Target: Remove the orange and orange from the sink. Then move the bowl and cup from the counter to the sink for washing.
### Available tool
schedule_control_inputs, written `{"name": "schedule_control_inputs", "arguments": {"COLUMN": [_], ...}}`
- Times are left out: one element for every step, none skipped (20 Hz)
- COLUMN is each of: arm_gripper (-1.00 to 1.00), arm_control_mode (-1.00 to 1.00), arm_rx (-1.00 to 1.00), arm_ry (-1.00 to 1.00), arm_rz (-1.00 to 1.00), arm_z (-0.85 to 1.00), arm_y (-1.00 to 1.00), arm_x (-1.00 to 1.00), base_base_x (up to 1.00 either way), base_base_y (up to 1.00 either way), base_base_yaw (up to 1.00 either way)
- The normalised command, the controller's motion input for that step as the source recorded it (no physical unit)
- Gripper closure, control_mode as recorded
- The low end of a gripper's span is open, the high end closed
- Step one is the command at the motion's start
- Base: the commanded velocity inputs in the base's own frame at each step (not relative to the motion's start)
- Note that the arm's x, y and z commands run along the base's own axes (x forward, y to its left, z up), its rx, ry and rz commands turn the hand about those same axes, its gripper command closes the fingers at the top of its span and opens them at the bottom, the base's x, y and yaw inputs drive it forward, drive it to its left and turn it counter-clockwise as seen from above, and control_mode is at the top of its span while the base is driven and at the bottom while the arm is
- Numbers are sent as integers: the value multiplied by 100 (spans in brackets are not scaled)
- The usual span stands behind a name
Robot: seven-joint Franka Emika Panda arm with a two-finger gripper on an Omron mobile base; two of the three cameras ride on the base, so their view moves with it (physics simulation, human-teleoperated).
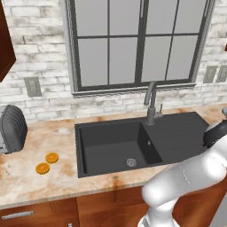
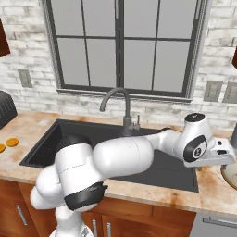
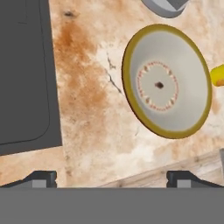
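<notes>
The bowl [image 3: 166, 81] rests on the counter [image 3: 96, 118] just right of the sink [image 3: 24, 74]; it is cream inside with a mustard yellow rim, and its edge [image 2: 230, 178] also peeks in at the right base view's border. A sliver of the yellow cup [image 3: 217, 75] shows beside the bowl. My gripper [image 3: 113, 179] hovers open over bare counter, short of the bowl, with nothing between its fingertips [image 3: 41, 178]. Both oranges [image 1: 52, 157] [image 1: 42, 168] lie on the counter left of the sink [image 1: 115, 144]. The basin holds nothing.
A dark curved faucet [image 1: 151, 104] stands behind the sink. A toaster [image 1: 11, 128] sits at the far left. A grey round object [image 3: 166, 6] lies beyond the bowl. The counter's front edge [image 3: 175, 173] runs close under my fingertips.
</notes>
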Motion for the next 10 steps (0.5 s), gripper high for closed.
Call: {"name": "schedule_control_inputs", "arguments": {"arm_gripper": [-100, -100, -100, -100, -100, -100, -100, -100, -100, -100], "arm_control_mode": [-100, -100, -100, -100, -100, -100, -100, -100, -100, -100], "arm_rx": [3, 3, 2, 2, 1, 0, 0, 0, 0, 0], "arm_ry": [0, 0, 0, 0, 0, 0, 0, 0, 0, 0], "arm_rz": [7, 7, 7, 7, 7, 7, 6, 6, 4, 4], "arm_z": [-14, -14, -14, -14, -15, -16, -15, -17, -18, -19], "arm_y": [-20, -22, -23, -23, -23, -23, -23, -22, -22, -22], "arm_x": [16, 16, 15, 17, 18, 20, 20, 21, 22, 22], "base_base_x": [0, 0, 0, 0, 0, 0, 0, 0, 0, 0], "base_base_y": [0, 0, 0, 0, 0, 0, 0, 0, 0, 0], "base_base_yaw": [0, 0, 0, 0, 0, 0, 0, 0, 0, 0]}}
